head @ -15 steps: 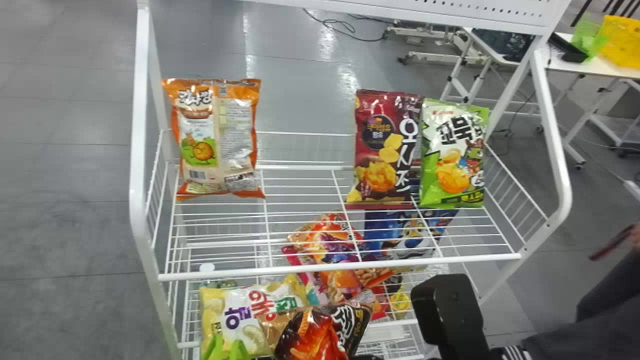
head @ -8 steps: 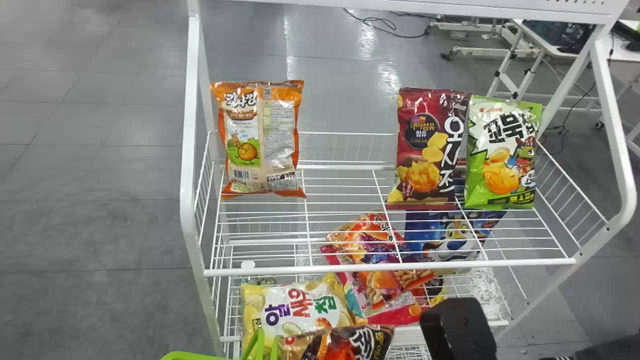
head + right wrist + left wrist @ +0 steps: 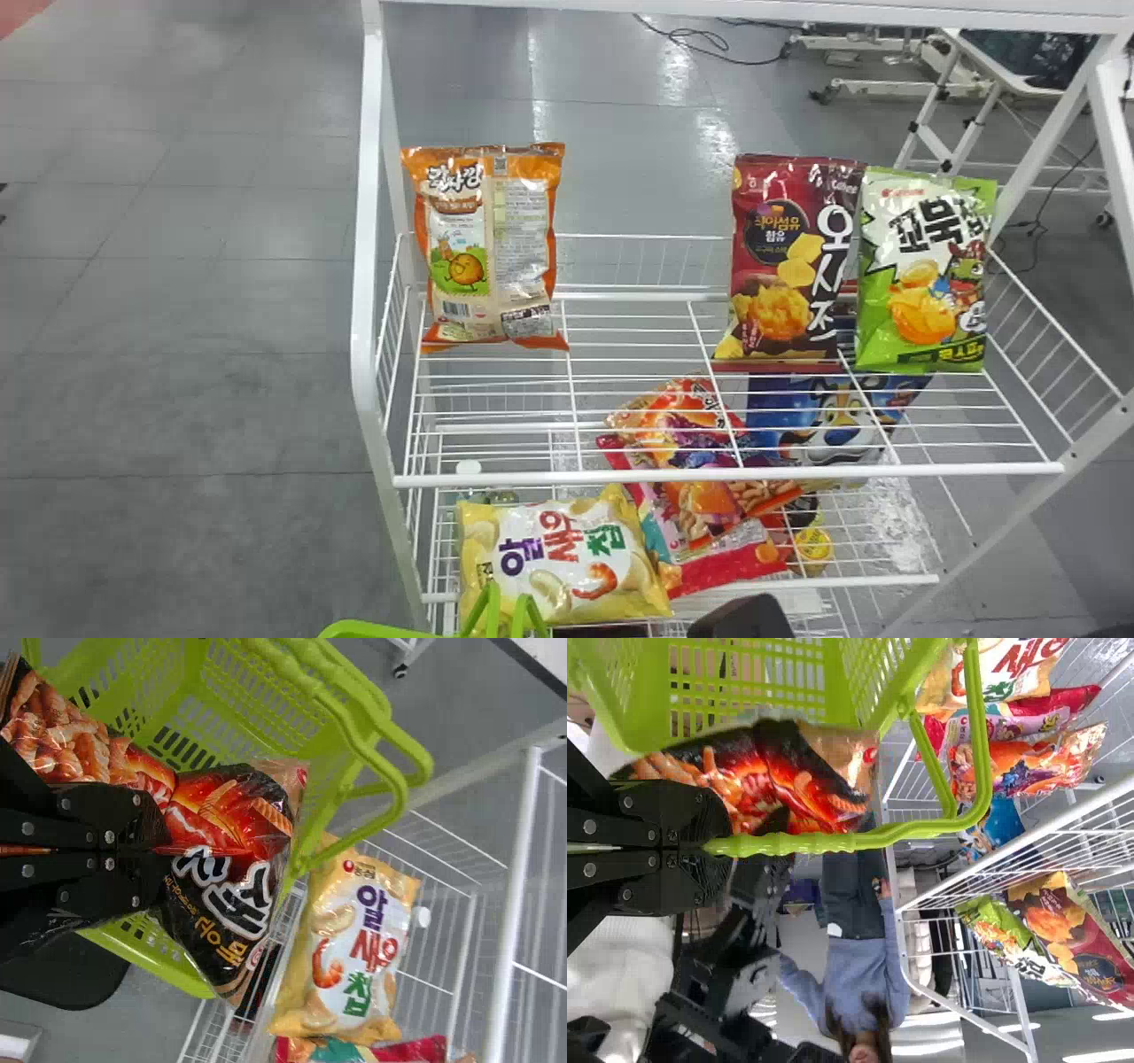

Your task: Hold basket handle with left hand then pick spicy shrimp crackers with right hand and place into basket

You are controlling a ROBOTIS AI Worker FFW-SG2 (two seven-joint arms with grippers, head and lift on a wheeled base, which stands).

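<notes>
1. Right wrist view: the right gripper [image 3: 146, 850] is closed with a pinch on the crackers [image 3: 232, 935], seemingly near the middle of the pack, and the film makes folds at this place

2. The crackers lie across the mouth of the basket [image 3: 252, 718] in this view, partly covering its rim; how deep they hang, I cannot tell

3. I judge the pack to be light and soft, with air inside, so it will bend around the fingers rather than stay flat; the pieces inside can break, so the squeeze should be only moderate

4. Its film is glossy and probably slippery; the gathered middle is a fair place to hold, while an end seam would let the pack swing and perhaps catch on the rim

5. In the left wrist view, the left gripper [image 3: 709, 847] is closed around the handle [image 3: 833, 842], which looks stiff and should keep the basket steady for a gentle release

6. Farther off, the yellow bag [image 3: 567, 558] lies on a lower level of the shelf [image 3: 726, 470], to be left alone
</notes>
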